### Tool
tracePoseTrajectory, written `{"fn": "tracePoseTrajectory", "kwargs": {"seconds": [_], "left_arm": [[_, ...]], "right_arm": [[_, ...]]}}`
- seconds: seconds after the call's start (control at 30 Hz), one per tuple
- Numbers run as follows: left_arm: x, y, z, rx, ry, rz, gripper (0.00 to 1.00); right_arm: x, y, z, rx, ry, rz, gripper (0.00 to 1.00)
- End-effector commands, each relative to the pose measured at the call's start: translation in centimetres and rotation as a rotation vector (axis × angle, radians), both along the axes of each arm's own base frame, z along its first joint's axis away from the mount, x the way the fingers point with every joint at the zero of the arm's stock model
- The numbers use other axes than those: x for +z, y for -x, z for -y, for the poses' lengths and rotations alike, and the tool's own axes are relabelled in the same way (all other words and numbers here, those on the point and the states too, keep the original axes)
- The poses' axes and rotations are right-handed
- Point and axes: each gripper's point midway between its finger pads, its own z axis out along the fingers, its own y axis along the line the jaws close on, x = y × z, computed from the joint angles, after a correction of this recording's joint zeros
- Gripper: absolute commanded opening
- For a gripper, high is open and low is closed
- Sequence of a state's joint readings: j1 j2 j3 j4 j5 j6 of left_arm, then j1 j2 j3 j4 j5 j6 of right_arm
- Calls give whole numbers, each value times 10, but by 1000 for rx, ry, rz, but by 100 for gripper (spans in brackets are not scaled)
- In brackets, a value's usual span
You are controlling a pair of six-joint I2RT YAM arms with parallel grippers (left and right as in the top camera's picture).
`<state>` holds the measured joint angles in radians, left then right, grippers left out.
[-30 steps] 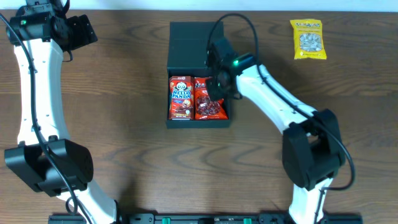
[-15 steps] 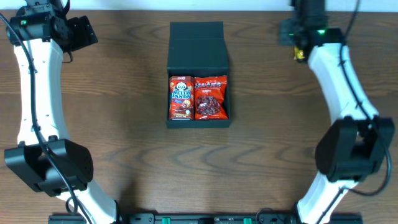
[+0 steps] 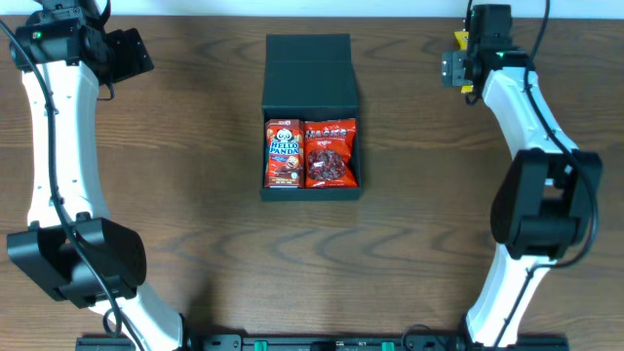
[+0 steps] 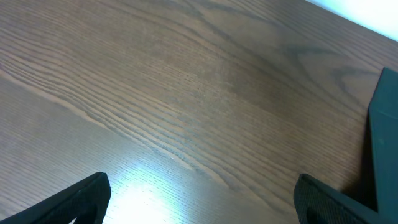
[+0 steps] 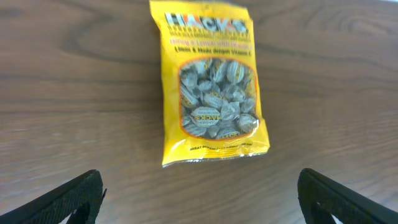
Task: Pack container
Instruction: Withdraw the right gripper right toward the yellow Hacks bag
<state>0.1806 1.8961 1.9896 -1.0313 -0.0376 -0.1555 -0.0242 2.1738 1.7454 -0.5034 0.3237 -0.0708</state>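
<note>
The right end effector [image 5: 200, 198], which a second ago was down inside the container [image 3: 310, 73] over the red snack pack [image 3: 331, 154], now hangs at the far right corner of the desk [image 3: 409, 244], directly over a yellow Hacks candy bag [image 5: 211, 87]. Its jaws have gone from closed to spread wide, and they hold nothing. The red pack lies in the open compartment, touching the Hello Panda box [image 3: 283, 153] on its left. Judging by that, one more item is packed and the candy bag is the next pick. The bag lies flat and face up, just ahead of the open fingers in the right wrist view, not yet touched. The dark container sits at the middle of the desk with its flap lid folded back toward the far edge, well apart from the right end effector and off to its left. The left end effector [image 4: 202, 194] has not stirred from the far left corner. It hangs wide open and empty above bare wood. A dark shape [image 4: 382, 137] at the right edge of its wrist view may be the container's side, though too little of it shows to be sure.
</note>
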Motion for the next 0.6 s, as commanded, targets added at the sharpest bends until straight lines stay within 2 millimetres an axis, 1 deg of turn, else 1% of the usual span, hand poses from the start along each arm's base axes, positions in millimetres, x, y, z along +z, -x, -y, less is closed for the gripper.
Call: {"fn": "tracePoseTrajectory", "kwargs": {"seconds": [0.0,0.17,0.3,0.37,0.43,0.5,0.57], "left_arm": [[7,1,-5,2,-25,8,95],[6,1,-5,2,-25,6,95],[5,2,-5,2,-24,-1,95],[3,3,-5,4,-26,-7,95],[2,4,-6,5,-27,-14,95],[1,4,-6,5,-26,-15,95],[1,4,-5,5,-26,-15,95]], "right_arm": [[-18,-5,12,-30,34,-8,99],[-16,-30,14,-74,5,122,98],[-23,-42,19,-100,-12,182,96],[-32,-43,22,-106,-11,177,96],[-47,-41,28,-116,-11,155,96],[-56,-39,33,-131,-16,140,96],[-62,-38,39,-146,-20,136,96]]}}
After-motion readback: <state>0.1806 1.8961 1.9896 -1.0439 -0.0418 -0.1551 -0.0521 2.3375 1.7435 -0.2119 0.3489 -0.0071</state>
